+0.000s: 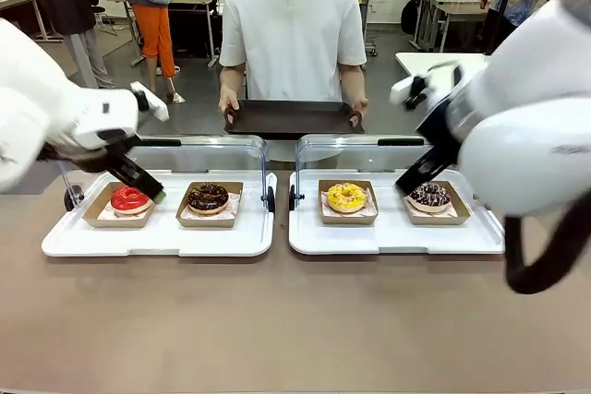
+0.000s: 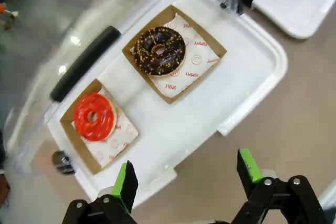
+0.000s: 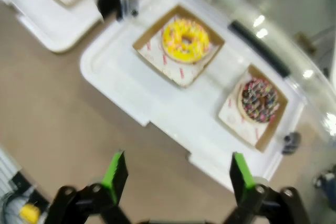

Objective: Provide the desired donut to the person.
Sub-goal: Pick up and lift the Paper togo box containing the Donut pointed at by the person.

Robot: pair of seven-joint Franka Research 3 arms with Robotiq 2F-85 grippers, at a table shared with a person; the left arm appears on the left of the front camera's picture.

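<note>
1. On the desk, two white trays lie side by side. The left tray (image 1: 157,239) carries a red donut (image 1: 129,198) and a chocolate donut (image 1: 208,197). The right tray (image 1: 397,239) carries a yellow donut (image 1: 346,197) and a dark sprinkled donut (image 1: 429,195). Each donut sits on paper in its own cardboard box, and clear covers (image 1: 199,149) stand raised behind them.
2. Across the desk, the person (image 1: 293,34) holds a dark serving tray (image 1: 293,119) by both ends. Nothing shows which donut is wanted.
3. The left hand (image 2: 186,169) hangs over the left tray's near edge, fingers wide apart and empty. The right hand (image 3: 177,162) hangs likewise over the right tray, spread and empty.
4. The biggest risk, I judge, is picking the wrong donut, since no pointing gesture is visible and four choices lie open.
5. Closing on a donut itself would likely crush the icing or break the ring. Gripping a box rim seems safer, but the thin cardboard may buckle or tilt and let the donut slide off.
6. The raised covers stand between the donuts and the serving tray, so a low carry could strike one.
7. If both arms reach toward the serving tray at once, they could meet over the middle.
</note>
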